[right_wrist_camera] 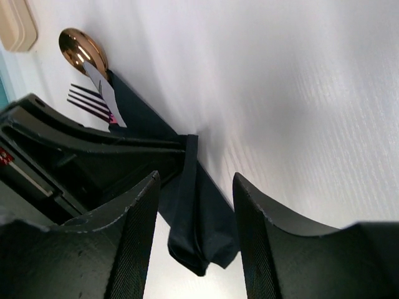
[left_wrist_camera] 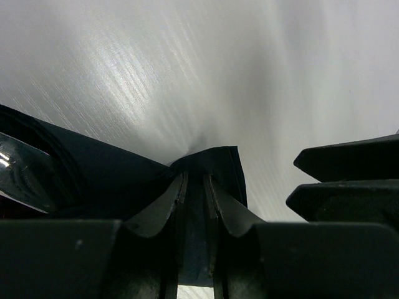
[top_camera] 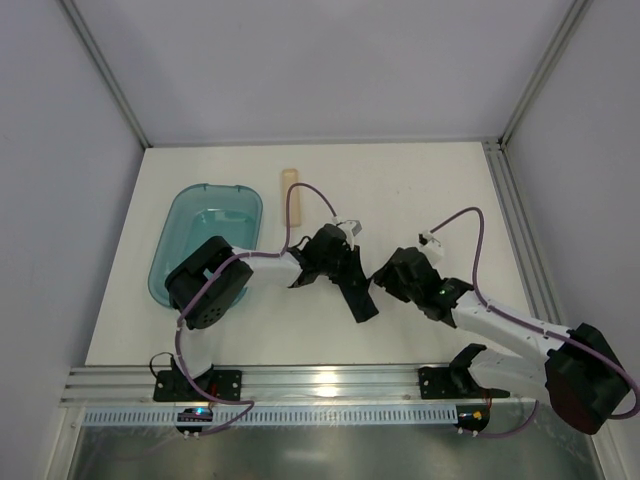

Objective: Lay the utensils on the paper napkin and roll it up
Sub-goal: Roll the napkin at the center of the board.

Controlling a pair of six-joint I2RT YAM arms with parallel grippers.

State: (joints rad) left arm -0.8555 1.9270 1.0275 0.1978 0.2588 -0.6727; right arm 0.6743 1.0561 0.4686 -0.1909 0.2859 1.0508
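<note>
The dark navy paper napkin (top_camera: pixel 358 298) lies rolled into a narrow bundle between the two arms. The copper utensils are wrapped in it. The spoon bowl (right_wrist_camera: pixel 81 50), a knife blade and the fork tines (right_wrist_camera: pixel 87 99) stick out of its far end. My left gripper (left_wrist_camera: pixel 194 180) is shut on the napkin (left_wrist_camera: pixel 215 165), pinching a fold of it; from above the left gripper (top_camera: pixel 340 268) sits on the roll's upper end. My right gripper (right_wrist_camera: pixel 196 180) is open, its jaws either side of the roll's loose near end (right_wrist_camera: pixel 199 230) without touching it; it also shows in the top view (top_camera: pixel 382 283).
A translucent teal tub (top_camera: pixel 205 240) stands at the back left. A beige flat stick (top_camera: pixel 292 200) lies beside it, also seen in the right wrist view (right_wrist_camera: pixel 15 25). The right gripper's fingers (left_wrist_camera: pixel 343 180) show close to the left one. An aluminium rail runs along the near edge.
</note>
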